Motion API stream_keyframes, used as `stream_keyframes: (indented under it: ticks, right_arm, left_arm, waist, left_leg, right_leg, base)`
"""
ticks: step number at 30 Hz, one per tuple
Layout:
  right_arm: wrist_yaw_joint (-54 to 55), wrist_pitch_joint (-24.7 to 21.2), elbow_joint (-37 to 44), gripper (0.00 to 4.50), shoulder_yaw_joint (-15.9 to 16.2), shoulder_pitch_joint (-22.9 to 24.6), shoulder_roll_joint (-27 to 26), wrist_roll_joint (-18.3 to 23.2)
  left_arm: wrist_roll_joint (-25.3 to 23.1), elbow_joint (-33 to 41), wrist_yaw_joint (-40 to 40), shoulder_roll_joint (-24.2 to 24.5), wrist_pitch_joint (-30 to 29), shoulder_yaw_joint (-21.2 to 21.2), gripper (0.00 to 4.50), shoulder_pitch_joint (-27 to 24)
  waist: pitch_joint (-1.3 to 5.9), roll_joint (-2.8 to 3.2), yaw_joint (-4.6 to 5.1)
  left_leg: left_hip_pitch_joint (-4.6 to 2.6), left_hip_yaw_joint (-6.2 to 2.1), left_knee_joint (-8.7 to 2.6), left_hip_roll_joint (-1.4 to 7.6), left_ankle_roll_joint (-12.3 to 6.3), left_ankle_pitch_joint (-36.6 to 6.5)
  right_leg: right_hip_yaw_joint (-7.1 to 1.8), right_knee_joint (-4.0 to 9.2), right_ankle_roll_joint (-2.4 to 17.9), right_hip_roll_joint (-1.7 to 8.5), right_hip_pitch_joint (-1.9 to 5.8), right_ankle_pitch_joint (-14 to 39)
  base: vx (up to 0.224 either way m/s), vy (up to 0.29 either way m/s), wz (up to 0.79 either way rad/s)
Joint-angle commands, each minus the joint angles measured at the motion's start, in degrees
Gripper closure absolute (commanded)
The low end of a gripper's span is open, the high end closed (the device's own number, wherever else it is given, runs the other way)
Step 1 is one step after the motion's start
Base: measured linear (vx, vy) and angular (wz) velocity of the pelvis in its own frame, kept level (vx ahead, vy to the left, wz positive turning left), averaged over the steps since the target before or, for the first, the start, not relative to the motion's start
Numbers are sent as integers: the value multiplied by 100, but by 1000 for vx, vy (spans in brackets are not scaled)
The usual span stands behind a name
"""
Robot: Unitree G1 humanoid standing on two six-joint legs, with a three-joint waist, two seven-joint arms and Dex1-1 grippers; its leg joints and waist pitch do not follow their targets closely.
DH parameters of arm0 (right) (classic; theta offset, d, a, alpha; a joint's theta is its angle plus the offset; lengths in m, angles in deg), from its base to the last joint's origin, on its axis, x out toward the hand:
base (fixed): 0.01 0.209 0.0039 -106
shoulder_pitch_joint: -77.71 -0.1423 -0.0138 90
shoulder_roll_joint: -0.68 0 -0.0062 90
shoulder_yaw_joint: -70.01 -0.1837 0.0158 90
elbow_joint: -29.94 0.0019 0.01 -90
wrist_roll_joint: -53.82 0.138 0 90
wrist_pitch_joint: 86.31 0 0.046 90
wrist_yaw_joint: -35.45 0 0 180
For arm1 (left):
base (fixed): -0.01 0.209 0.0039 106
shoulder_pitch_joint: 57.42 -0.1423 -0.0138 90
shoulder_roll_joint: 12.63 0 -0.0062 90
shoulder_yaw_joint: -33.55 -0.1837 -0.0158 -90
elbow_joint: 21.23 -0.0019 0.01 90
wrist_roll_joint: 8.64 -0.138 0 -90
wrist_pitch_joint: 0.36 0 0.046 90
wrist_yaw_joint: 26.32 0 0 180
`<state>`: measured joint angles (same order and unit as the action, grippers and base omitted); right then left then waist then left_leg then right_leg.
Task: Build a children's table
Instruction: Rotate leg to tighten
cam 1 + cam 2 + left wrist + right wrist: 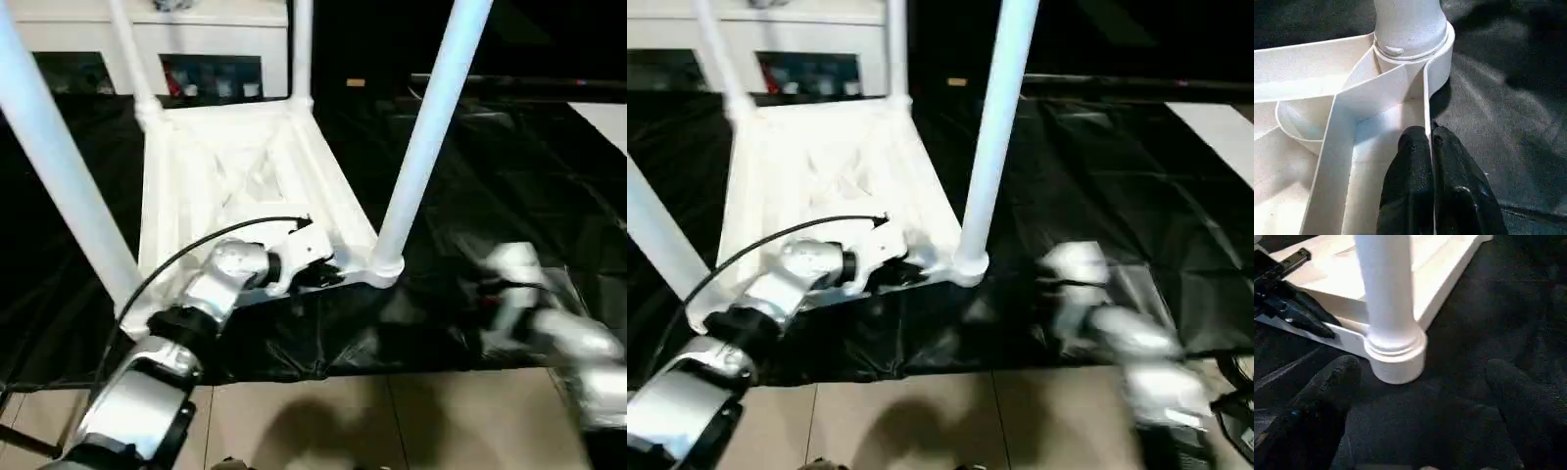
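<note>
The children's table (245, 176) lies upside down on a black sheet, its ribbed underside up and its four white legs standing in the corner sockets. My left gripper (328, 274) is at the near right corner, its black fingers (1410, 166) shut on the thin rim wall beside the socket (1415, 44). The near right leg (431, 127) rises from that socket. My right gripper (1422, 369) is open with nothing between its fingers. It hovers low over the sheet a short way from the base of that leg (1393, 342). In the head views it appears blurred, to the right of the corner (1073, 269).
The black sheet (509, 176) covers the floor under and around the table. Its near edge meets beige tiles (392, 421). A white glass-doored cabinet (196, 49) stands behind the table. A cable (196, 250) loops over my left forearm.
</note>
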<state>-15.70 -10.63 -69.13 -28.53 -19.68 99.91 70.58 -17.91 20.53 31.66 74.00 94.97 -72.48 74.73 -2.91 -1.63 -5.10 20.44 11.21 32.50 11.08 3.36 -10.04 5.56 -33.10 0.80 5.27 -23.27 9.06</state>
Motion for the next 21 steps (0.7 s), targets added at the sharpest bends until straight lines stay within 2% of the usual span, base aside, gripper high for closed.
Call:
stream_keyframes:
  ticks: [1,5,7,9,11,13,15,16,17,20,21]
  right_arm:
    - [-2,-147,284,1,-97,120,50,186]
    - [76,-264,507,1,-77,204,59,286]
    - [44,-269,525,1,7,164,61,251]
    - [37,-217,492,1,104,93,53,160]
    - [81,-36,270,1,359,-181,-24,-99]
    - [242,148,-35,1,578,-469,-124,-366]
    - [271,170,-199,1,650,-616,-194,-388]
    - [269,222,-338,1,697,-729,-247,-422]
    - [259,319,-630,1,800,-966,-356,-489]
    - [204,480,-996,1,985,-1246,-441,-647]
    - [156,556,-1183,1,1086,-1387,-476,-731]
  left_arm:
    - [7,218,124,90,100,-65,450,-21]
    - [13,283,235,141,95,-98,450,-64]
    - [33,329,354,158,59,-124,450,-89]
    - [47,366,428,171,44,-144,450,-109]
    - [53,376,441,176,39,-165,450,-109]
    - [59,364,430,181,39,-171,450,-93]
    - [60,367,439,191,32,-180,450,-89]
    - [55,363,430,191,32,-181,450,-82]
    - [47,362,421,190,27,-182,450,-68]
    - [46,370,431,177,2,-187,450,-61]
    - [43,380,432,171,-14,-196,450,-66]
  waist:
    - [357,-57,-40]
    - [358,-45,-29]
    - [359,-28,-36]
    - [361,-37,-34]
    - [365,-29,-15]
    - [371,-24,-8]
    - [381,-23,-19]
    - [390,-50,-28]
    - [399,-34,-32]
    - [399,-25,-17]
    - [413,-16,-25]
  left_leg:
    - [-29,-109,-333,239,-455,-1329]
    - [-24,-108,-329,241,-436,-1299]
    - [-26,-111,-332,238,-412,-1306]
    - [-25,-111,-332,238,-399,-1300]
    - [-10,-114,-334,231,-366,-1249]
    - [-27,-112,-325,230,-315,-1247]
    - [-51,-101,-312,235,-306,-1194]
    - [-47,-96,-309,242,-339,-1110]
    - [-59,-96,-302,245,-344,-1088]
    - [-28,-95,-298,243,-373,-968]
    - [-41,-94,-288,245,-390,-914]
  right_leg:
    - [-288,436,917,380,307,1806]
    - [-285,421,976,378,308,1684]
    - [-286,422,957,383,311,1720]
    - [-285,421,958,384,314,1706]
    - [-278,403,997,375,323,1590]
    - [-279,389,1032,382,303,1619]
    - [-293,365,1097,382,294,1479]
    - [-296,348,1133,371,310,1294]
    - [-296,318,1196,379,294,1197]
    - [-298,283,1319,376,324,932]
    - [-301,255,1370,383,327,790]
  base:
    - [0,0,0]
    - [0,0,0]
    - [0,0,0]
    - [0,0,0]
    - [0,0,0]
    - [0,0,0]
    - [0,0,0]
    - [0,0,0]
    - [0,0,0]
    - [0,0,0]
    - [0,0,0]
